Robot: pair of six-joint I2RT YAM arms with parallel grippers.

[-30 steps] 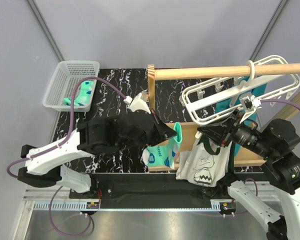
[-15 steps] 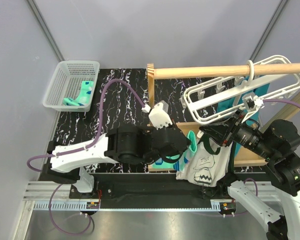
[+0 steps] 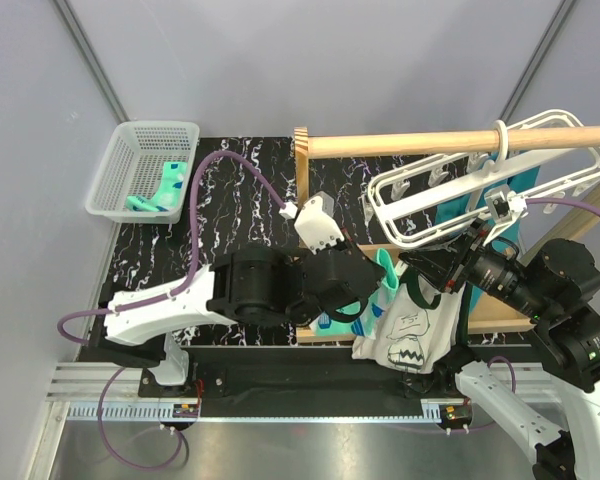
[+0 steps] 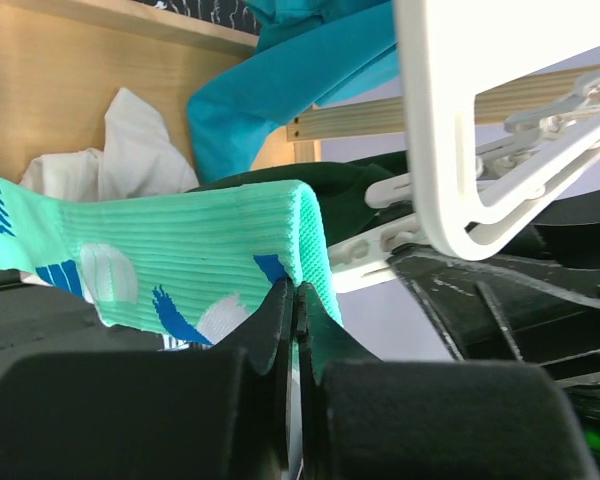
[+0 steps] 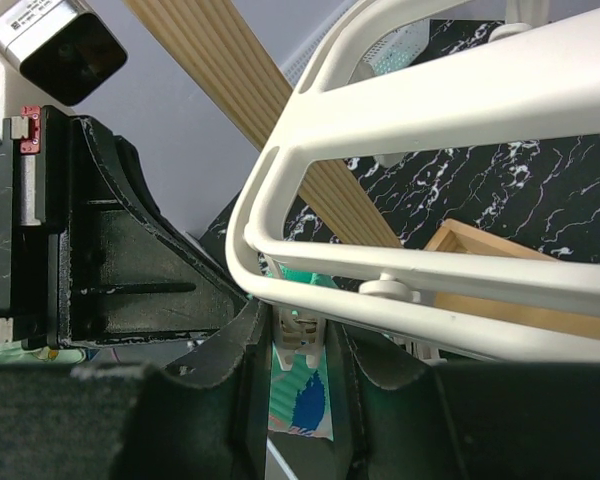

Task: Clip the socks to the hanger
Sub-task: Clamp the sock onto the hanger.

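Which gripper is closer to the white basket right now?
Left. The left gripper, shut on a sock, sits mid-table, right of the basket; the right gripper is farther right, at the hanger.

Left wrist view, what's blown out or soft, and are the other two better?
Left wrist: the hanger bar is blown out to flat white, the sock ribbing is sharp, the left gripper soft and dark. Right wrist: the hanger glares up close, the right gripper underexposed. Top external: even light, sharp throughout.

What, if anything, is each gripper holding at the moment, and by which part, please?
The left gripper pinches a mint-green sock by its cuff edge; the right gripper squeezes a clip of the white hanger.
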